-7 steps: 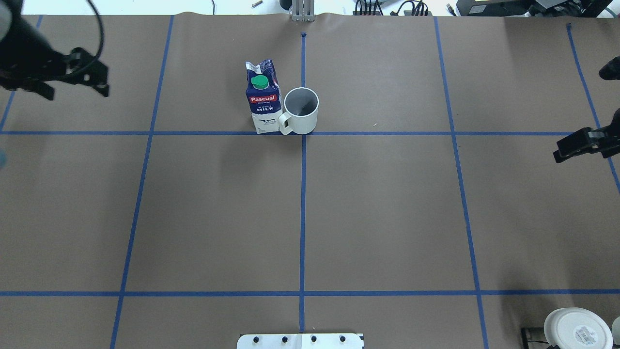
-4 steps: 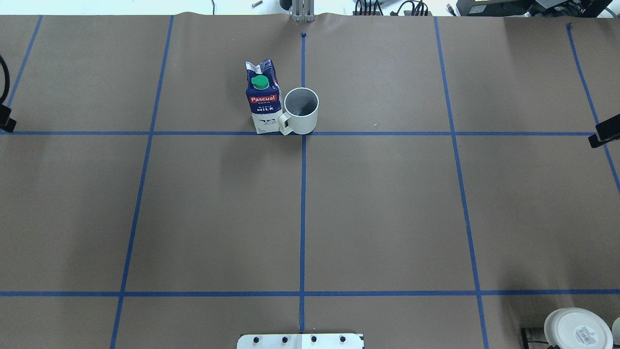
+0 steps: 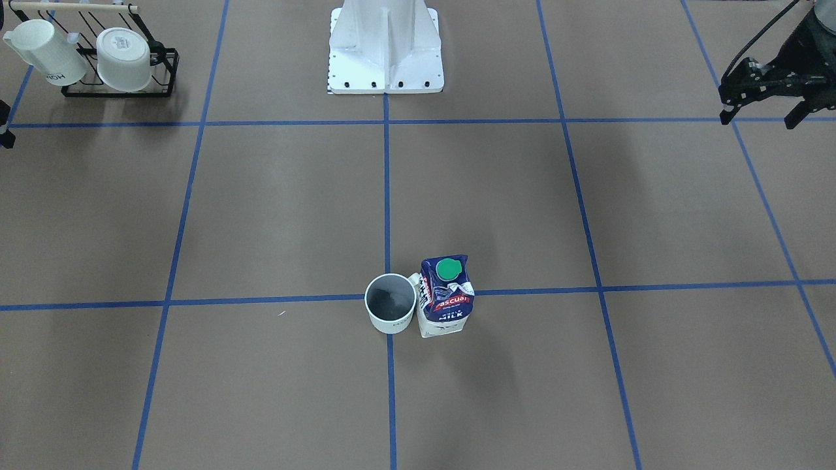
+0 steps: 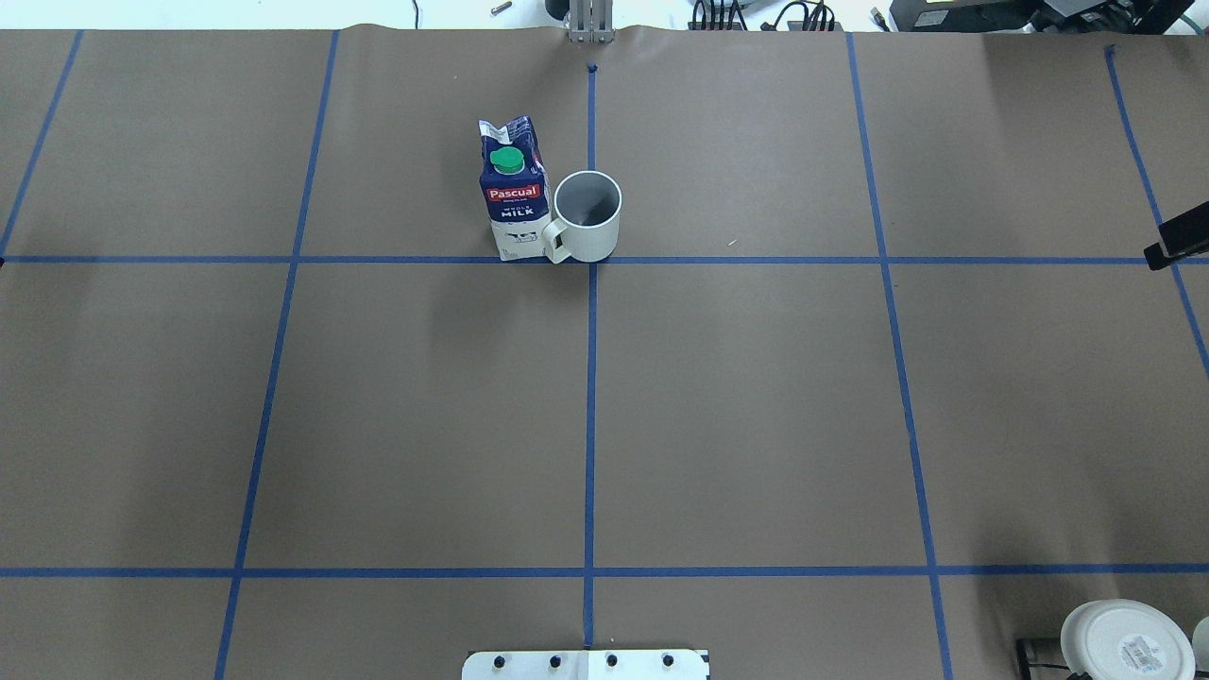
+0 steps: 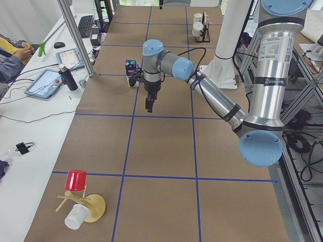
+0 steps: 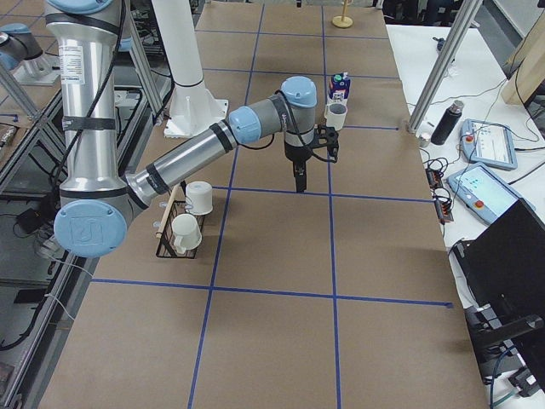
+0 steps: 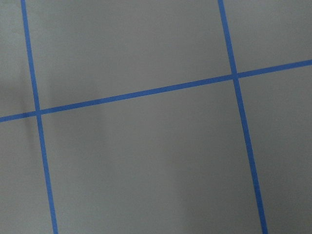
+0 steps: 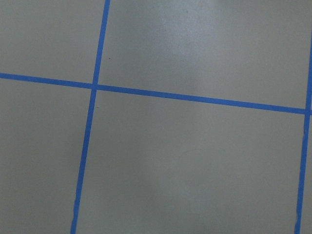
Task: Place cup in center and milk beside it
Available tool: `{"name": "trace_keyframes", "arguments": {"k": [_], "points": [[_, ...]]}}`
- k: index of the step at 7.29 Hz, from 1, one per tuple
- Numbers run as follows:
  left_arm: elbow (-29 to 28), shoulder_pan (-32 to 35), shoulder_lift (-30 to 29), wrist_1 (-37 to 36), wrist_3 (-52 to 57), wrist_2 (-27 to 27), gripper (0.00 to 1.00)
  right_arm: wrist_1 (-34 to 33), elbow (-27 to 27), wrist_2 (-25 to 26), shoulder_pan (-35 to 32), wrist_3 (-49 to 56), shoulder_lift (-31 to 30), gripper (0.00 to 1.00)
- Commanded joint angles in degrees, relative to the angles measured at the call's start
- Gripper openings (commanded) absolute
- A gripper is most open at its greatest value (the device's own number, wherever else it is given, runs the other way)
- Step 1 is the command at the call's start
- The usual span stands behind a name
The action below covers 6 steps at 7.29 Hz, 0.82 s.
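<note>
Standing on brown-paper bench [image 4: 756, 425]: round white cup [image 4: 587, 215] at centre tape cross [image 4: 592, 268]; boxy blue/white milk carton [image 4: 515, 189] just beside. L hand [image 3: 757, 121] wide, R hand [image 4: 1176, 244] wide; both well apart.

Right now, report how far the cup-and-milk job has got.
Done: the cup stands upright at the centre tape crossing, and the milk stands upright right beside it, on its handle side. In hand: nothing. The left gripper is open and empty far off to one side, and the right gripper sits at the opposite side, also carrying nothing. Left: nothing apparent.
</note>
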State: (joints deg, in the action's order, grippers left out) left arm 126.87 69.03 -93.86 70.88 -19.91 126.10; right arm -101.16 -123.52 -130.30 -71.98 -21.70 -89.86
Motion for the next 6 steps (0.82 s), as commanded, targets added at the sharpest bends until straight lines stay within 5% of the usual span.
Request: {"name": "trace_keyframes", "arguments": {"k": [1,6], "points": [[-0.31,-0.12,-0.09,0.05,-0.40,0.28,0.98,-0.01,0.04,-0.04,-0.01,-0.09,0.13,1.00],[-1.45,-0.48,-0.88,3.04,-5.14,4.33,0.98,-2.45,0.04,-1.35,0.00,-0.18,1.44,1.00]]}}
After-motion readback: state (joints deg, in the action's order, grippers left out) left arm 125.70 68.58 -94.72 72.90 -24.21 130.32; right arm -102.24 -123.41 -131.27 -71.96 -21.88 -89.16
